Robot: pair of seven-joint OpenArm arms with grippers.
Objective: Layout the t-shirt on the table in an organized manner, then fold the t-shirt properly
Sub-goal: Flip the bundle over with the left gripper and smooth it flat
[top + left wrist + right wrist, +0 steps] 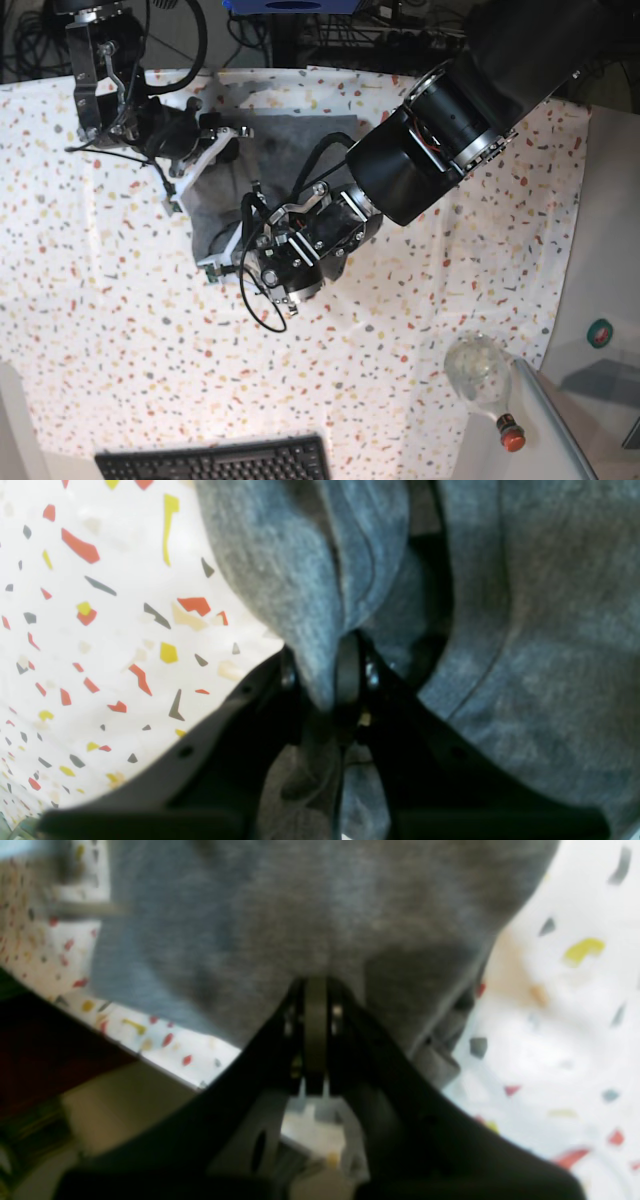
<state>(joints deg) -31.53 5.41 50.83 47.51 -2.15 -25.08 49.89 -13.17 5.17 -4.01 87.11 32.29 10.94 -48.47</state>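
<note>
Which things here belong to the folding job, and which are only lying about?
Job:
t-shirt, pinched by the left gripper
table under the speckled cloth
left gripper
right gripper

Lying about:
keyboard at the near edge
clear bottle with red cap on the side surface

Table (110, 330) under white cloth flecked red, yellow, grey, orange. Grey t-shirt (290, 150) lies bunched at far centre. Black keyboard (215, 462) at near edge.
</note>
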